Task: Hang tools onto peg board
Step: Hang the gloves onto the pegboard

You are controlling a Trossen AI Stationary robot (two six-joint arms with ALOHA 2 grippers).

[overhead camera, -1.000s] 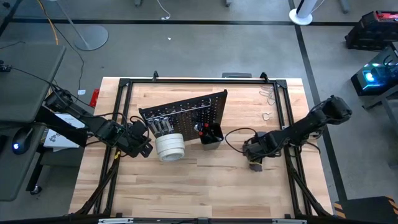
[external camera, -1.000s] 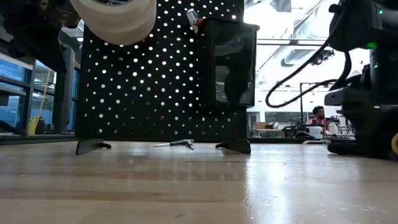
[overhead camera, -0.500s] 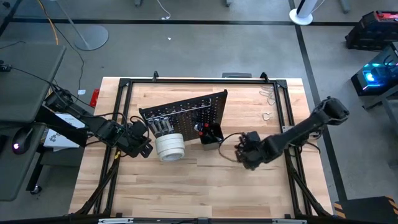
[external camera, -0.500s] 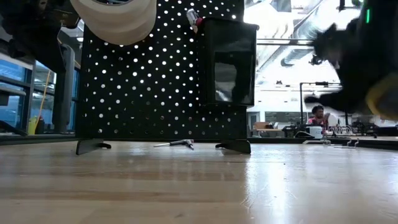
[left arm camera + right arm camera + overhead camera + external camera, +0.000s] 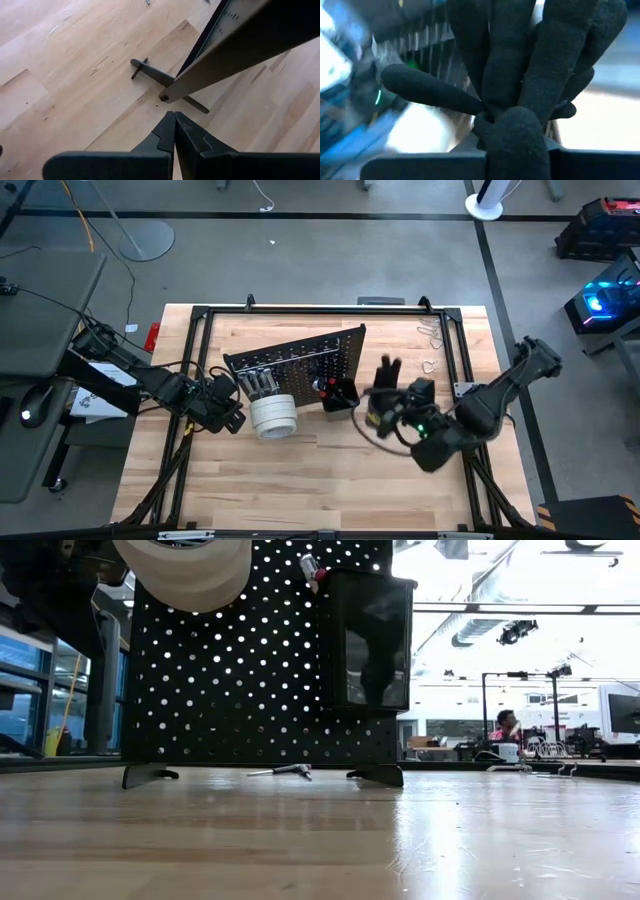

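— Wooden worktop (image 5: 300,470), big frame; where's the peg board (image 5: 300,358)?

— Upright near the middle, tape rolls (image 5: 272,416) hung at its left end. Right gripper (image 5: 385,395), just off its right end, is clamped on the black glove (image 5: 388,370).

— Left gripper (image 5: 232,412)?

— Pinched shut, empty, beside the rolls.

— Risk?

— The floppy glove could snag the bin (image 5: 340,395) and tip the board.

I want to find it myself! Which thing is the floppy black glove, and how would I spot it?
Find the upright black peg board in the middle of the wooden table. Just past the small black bin on its end, the right gripper is shut on the black glove, lifted off the table. It alone has soft, floppy fingers.
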